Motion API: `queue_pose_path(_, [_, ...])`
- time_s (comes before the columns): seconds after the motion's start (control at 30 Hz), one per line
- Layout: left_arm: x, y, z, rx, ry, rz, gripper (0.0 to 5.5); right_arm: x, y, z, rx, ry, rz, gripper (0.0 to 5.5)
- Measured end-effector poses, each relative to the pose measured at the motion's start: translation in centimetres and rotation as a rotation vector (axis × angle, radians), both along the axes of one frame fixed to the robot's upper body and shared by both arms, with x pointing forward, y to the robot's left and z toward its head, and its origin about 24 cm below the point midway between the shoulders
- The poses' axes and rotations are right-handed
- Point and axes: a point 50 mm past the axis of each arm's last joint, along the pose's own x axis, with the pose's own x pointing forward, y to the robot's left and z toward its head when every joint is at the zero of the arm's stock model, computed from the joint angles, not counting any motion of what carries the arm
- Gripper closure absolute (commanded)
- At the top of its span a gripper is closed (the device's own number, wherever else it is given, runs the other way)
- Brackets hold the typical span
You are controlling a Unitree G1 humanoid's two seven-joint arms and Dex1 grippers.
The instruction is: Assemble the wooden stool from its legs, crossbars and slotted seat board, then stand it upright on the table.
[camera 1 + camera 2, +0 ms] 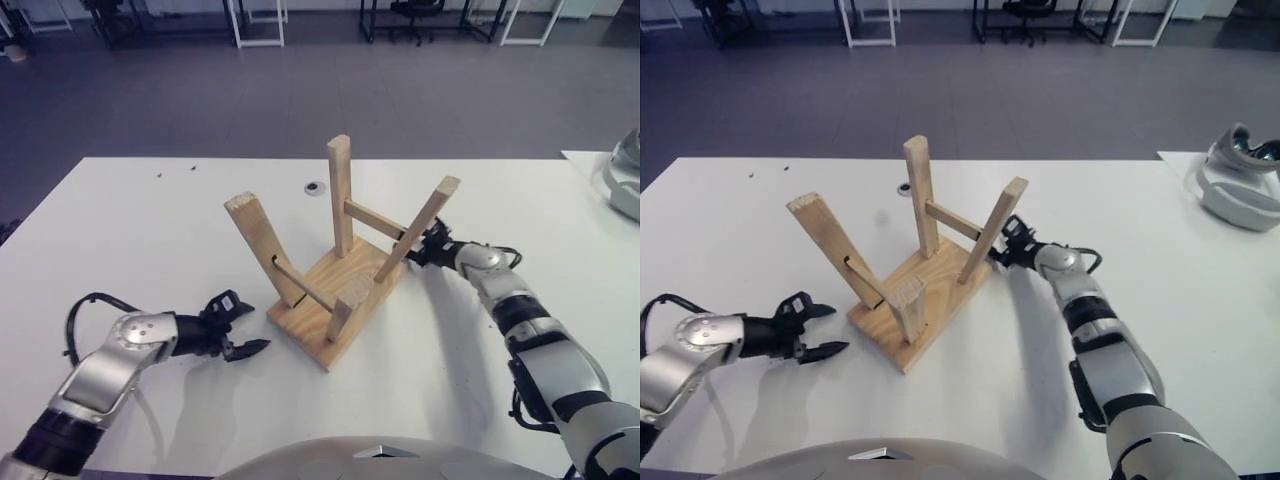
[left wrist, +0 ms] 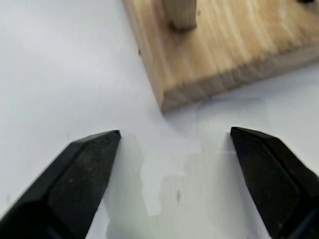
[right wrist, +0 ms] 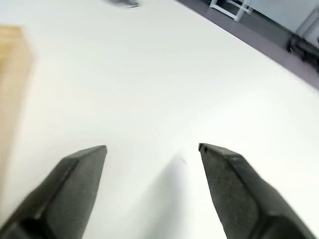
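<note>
Head camera: I see the stool (image 1: 335, 270) upside down on the table (image 1: 150, 230), seat board (image 1: 305, 332) flat, legs up, left gripper (image 1: 252, 323) near its front corner, right gripper (image 1: 420, 245) close by the right-hand leg (image 1: 425, 220). Left wrist camera gives me spread, empty fingers (image 2: 84, 169) facing the board's corner. Right wrist camera gives me fingers (image 3: 75, 184) parted above the tabletop, holding nothing.

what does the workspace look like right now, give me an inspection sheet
surface: white table
job's things: stool assembled, upside down, not yet stood upright
clutter: small dark disc behind the stool; headset on the next table, to the right
grippers: left gripper jaws open, near the stool's corner, apart from it; right gripper jaws open, beside a leg, holding nothing
cables: black cable looped by the left arm
surroundings: dark floor, white frames behind
</note>
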Motion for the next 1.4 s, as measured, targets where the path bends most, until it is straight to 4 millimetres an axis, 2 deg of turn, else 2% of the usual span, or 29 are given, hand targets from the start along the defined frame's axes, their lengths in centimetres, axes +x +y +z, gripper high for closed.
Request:
queue_pose_path(0.03, [0.5, -0.6, -0.2, -0.022, -0.013, -0.01, 1.41, -0.3, -0.4, 0.0, 0.01, 0.001, 0.046, 2.04])
queue_pose_path(0.1, [2.1, -0.5, -0.5, -0.035, -0.049, 0.031, 1.41, -1.1, -2.3, 0.1, 0.008, 0.019, 0.1, 2.04])
queue_pose_path(0.2, [6.3, 0.5, -0.6, 0.019, -0.201, 0.257, 1.41, -3.3, -3.9, -0.2, 0.069, 0.032, 0.214, 2.04])
queue_pose_path(0.23, [6.7, 0.9, -0.5, 0.026, -0.222, 0.3, 1.41, -4.0, -3.9, -0.3, 0.098, 0.017, 0.231, 2.04])
queue_pose_path(0.3, [6.1, 1.0, -0.6, 0.011, -0.236, 0.324, 1.41, -4.6, -3.9, -0.3, 0.097, -0.025, 0.22, 2.04])
queue_pose_path(0.37, [3.9, 1.0, -1.1, -0.022, -0.22, 0.323, 1.41, -5.3, -4.3, -0.5, 0.086, -0.065, 0.152, 2.04])
queue_pose_path(0.47, [2.0, 1.0, -1.0, -0.017, -0.213, 0.314, 1.41, -7.3, -5.1, -0.3, 0.049, -0.073, 0.1, 2.04])
queue_pose_path(0.6, [1.7, 0.8, -0.9, 0.002, -0.212, 0.309, 1.41, -9.3, -5.2, 0.1, 0.016, -0.046, 0.07, 2.04])
queue_pose_path(0.67, [2.0, 0.0, -1.0, 0.007, -0.222, 0.297, 1.41, -10.6, -4.2, 0.5, 0.017, -0.01, 0.083, 2.04])
queue_pose_path(0.83, [1.5, -0.7, -0.3, 0.026, -0.204, 0.285, 1.41, -11.4, -3.1, 1.3, 0.027, 0.064, 0.075, 2.04])
queue_pose_path(1.0, [-1.1, 0.3, 1.5, 0.049, -0.076, 0.156, 1.41, -13.0, -3.1, 2.8, 0.092, 0.2, 0.093, 2.04])
queue_pose_path(1.07, [-1.7, 1.1, 3.1, 0.008, -0.027, 0.124, 1.41, -13.5, -3.4, 5.1, 0.147, 0.227, 0.137, 2.04])
queue_pose_path(1.1, [-1.6, 1.4, 4.8, -0.035, -0.053, 0.111, 1.41, -13.8, -3.7, 6.8, 0.167, 0.225, 0.176, 2.04])
queue_pose_path(1.17, [-1.3, 1.8, 7.3, -0.072, -0.133, 0.104, 1.41, -14.4, -4.4, 8.9, 0.199, 0.232, 0.22, 2.04])
queue_pose_path(1.27, [-1.6, 1.7, 9.3, -0.122, -0.175, 0.085, 1.41, -15.3, -5.4, 11.4, 0.257, 0.24, 0.264, 2.04])
queue_pose_path(1.4, [-1.8, 1.5, 9.4, -0.094, -0.162, 0.033, 1.41, -15.4, -5.5, 11.5, 0.197, 0.234, 0.291, 2.04])
